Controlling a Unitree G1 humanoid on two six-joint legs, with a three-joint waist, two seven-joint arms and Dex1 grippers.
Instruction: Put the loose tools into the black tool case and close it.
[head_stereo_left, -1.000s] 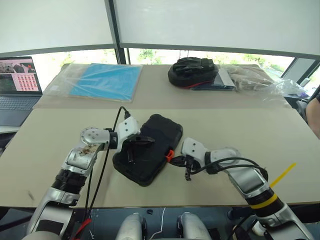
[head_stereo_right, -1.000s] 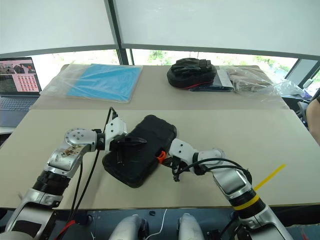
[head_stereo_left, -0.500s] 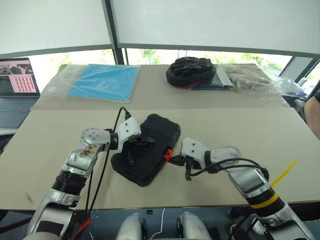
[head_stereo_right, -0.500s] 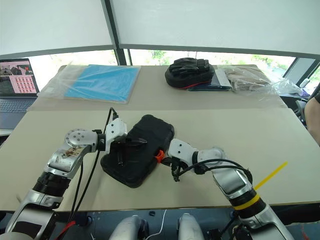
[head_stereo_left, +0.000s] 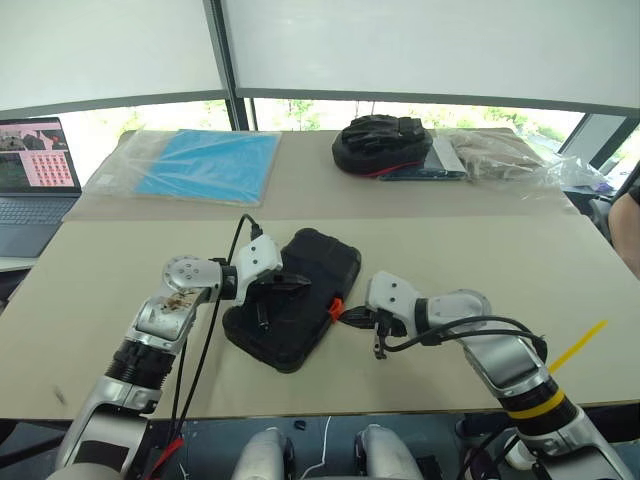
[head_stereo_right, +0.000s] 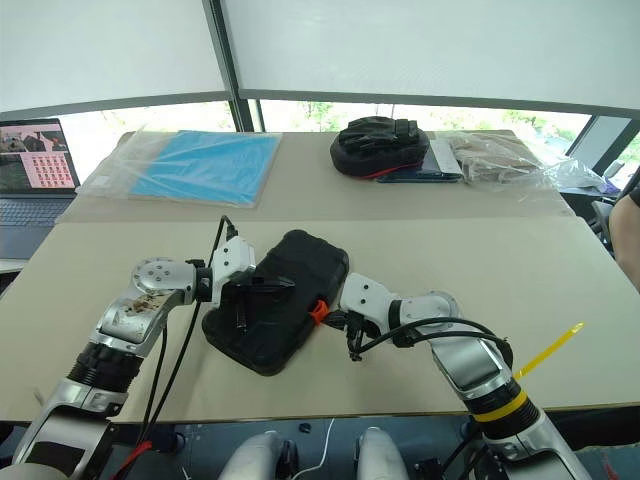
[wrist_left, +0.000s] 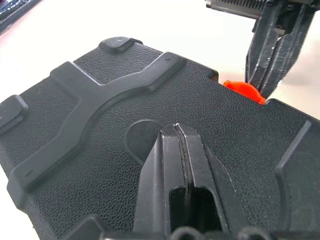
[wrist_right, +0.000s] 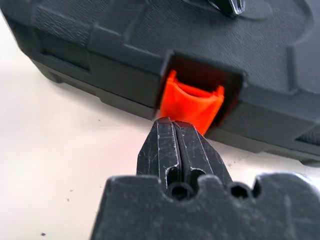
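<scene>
The black tool case (head_stereo_left: 293, 308) is seen lid-down at table centre, its long axis run from 7 to 1 o'clock. The left gripper (wrist_left: 182, 150) is clenched, nothing grasped, and pressed flat on the textured lid. The right gripper (wrist_right: 177, 142) is likewise clenched and empty, tips set just beside the orange latch (wrist_right: 192, 102), possibly touching. From the right gripper the latch lies at 9 o'clock in the head views, on the case's right long side; the right arm is the nearer one. The latch appears tilted out, so latching is judged not yet done. No obstacle is seen between tips and latch. Noted at 12 to 1 o'clock: a black bag (head_stereo_left: 382, 142); at 10 o'clock, a blue sheet (head_stereo_left: 209, 162) and a laptop (head_stereo_left: 35, 180).
</scene>
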